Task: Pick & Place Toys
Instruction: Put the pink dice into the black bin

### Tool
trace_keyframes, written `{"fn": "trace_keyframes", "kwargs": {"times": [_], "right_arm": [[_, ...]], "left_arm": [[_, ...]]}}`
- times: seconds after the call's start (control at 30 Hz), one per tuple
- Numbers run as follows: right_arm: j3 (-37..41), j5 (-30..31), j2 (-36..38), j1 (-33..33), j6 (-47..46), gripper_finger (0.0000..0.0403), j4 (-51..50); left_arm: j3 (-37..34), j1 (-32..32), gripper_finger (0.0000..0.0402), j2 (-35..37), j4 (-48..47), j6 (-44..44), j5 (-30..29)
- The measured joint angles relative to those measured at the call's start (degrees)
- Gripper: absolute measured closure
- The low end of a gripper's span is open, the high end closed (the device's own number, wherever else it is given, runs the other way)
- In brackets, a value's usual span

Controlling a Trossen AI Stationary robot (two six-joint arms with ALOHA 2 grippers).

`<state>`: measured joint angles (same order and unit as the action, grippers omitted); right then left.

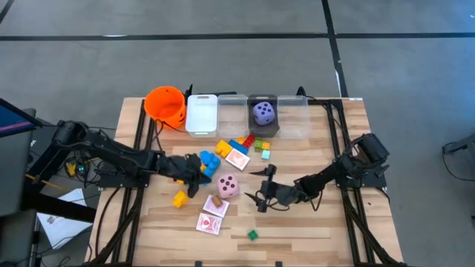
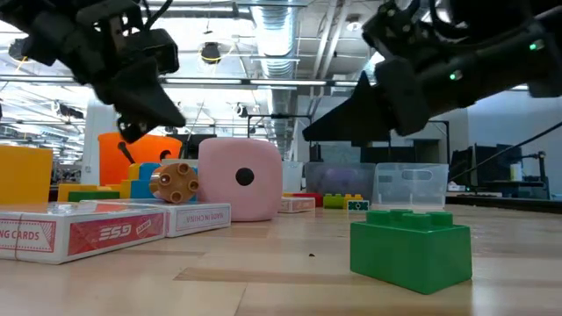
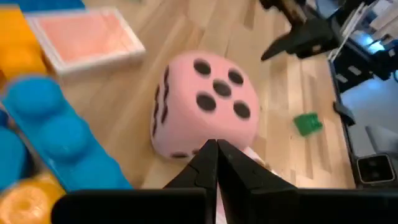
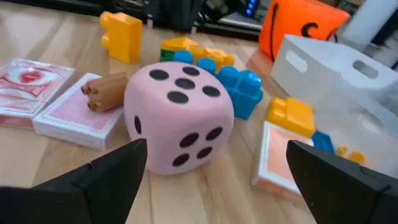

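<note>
Pink die (image 1: 228,185) sitting btwn left gripper (image 1: 202,176), fingers together, and right gripper (image 1: 261,187), fingers apart; card packs (image 1: 212,215), blue block (image 1: 208,164) crowding it.

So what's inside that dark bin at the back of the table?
The dark bin holds a purple die with dark dots. The die fills most of it, so anything underneath is hidden.

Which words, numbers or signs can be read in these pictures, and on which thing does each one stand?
"ESG": side of the nearest card box, low view.
"NG CARDS": same box, left end, cut off by the picture's edge.
Print on the second card box: too small to read.
Black mark on the orange bucket: not readable.
</note>
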<state>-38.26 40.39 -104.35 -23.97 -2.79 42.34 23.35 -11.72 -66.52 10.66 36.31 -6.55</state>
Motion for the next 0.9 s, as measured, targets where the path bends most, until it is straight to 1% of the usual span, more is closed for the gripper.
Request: {"fn": "trace_keyframes", "kwargs": {"times": [0.07,0.2,0.33,0.47,0.57,0.67,0.77,0.9], "right_arm": [[0.01,-3.72,0.08,1.67,-0.05,0.0026,0.11],[0.0,-11.45,0.08,4.88,-2.18,0.0026,0.29],[0.0,-17.74,0.08,7.08,-4.07,0.0026,0.08],[0.0,-22.01,0.1,8.13,-4.17,0.0026,0.08],[-0.01,-22.79,0.1,8.47,-4.32,0.0026,-0.51],[0.0,-22.55,0.24,8.66,-4.51,0.0026,-1.46],[-0.02,-22.47,0.3,8.58,-5.26,0.0026,-2.18],[-0.13,-22.44,0.42,8.58,-7.11,0.0026,-3.67]], "left_arm": [[0.07,-0.83,0.0402,-2.71,0.83,2.11,-1.78],[0.11,-0.77,0.0402,-9.28,4.84,4.89,-2.2],[1.02,0.33,0.0402,-16.19,10.13,5.14,-2.24],[4.6,1.97,0.0402,-21.47,12.75,2.96,-2.5],[7.96,2.82,0.0402,-24.45,13.89,0.03,-2.51],[10.33,3.16,0.0402,-26.26,13.08,-2.6,-2.53],[11.32,3.18,0.0402,-26.83,12.64,-4.22,-2.64],[11.37,3.18,0.0402,-26.75,12.63,-4.15,-2.64]]}}
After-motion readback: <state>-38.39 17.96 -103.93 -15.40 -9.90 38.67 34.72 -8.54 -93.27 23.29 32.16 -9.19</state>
